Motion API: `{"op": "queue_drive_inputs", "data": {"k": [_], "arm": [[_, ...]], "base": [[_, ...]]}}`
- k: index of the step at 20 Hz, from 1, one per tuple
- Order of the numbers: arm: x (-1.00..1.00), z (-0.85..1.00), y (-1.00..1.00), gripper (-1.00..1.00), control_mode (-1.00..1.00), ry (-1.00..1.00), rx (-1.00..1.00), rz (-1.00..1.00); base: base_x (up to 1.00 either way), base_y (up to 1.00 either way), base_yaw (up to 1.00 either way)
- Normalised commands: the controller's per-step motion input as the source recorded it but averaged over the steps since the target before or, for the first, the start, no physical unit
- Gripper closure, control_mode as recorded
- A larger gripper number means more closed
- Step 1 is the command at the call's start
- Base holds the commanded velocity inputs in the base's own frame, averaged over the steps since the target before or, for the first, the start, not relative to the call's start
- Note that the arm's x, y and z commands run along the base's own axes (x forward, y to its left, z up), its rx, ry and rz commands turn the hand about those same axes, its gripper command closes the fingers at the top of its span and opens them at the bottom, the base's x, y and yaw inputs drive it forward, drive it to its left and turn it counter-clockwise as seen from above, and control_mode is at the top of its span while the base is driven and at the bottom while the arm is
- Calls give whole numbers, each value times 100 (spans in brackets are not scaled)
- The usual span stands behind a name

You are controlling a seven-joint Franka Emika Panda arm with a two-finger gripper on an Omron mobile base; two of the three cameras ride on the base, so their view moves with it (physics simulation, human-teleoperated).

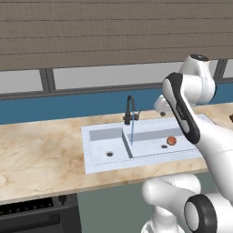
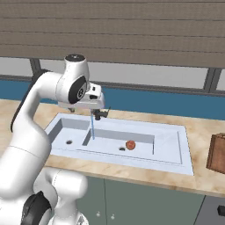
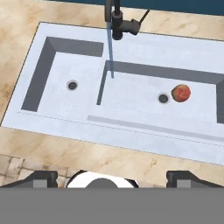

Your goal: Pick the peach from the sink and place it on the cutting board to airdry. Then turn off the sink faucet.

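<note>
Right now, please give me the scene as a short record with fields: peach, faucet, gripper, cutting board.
peach: in the right basin of the sink, beside its drain
faucet: running, water stream falling into the right basin
gripper: open, empty, above the sink's front rim
cutting board: brown, on the counter to the right of the sink

Even, bright, flat rendered light; soft grey shading on the inner walls of the sink [image 3: 131, 131], no glare, slight overall softness, no edge distortion.
</note>
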Motion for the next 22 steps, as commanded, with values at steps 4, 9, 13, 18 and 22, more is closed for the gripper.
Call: {"op": "queue_drive_inputs", "data": {"k": [4,9,13,18,22], "arm": [[0,-44,-13,-100,-100,0,0,4],[0,-23,-29,-100,-100,0,0,0],[0,-38,-20,-100,-100,0,0,0],[7,-27,-17,-100,-100,0,0,-1],[8,-14,-20,-100,-100,0,0,-1]], "base": [[0,0,0],[0,0,0],[0,0,0],[0,0,0],[0,0,0]]}}
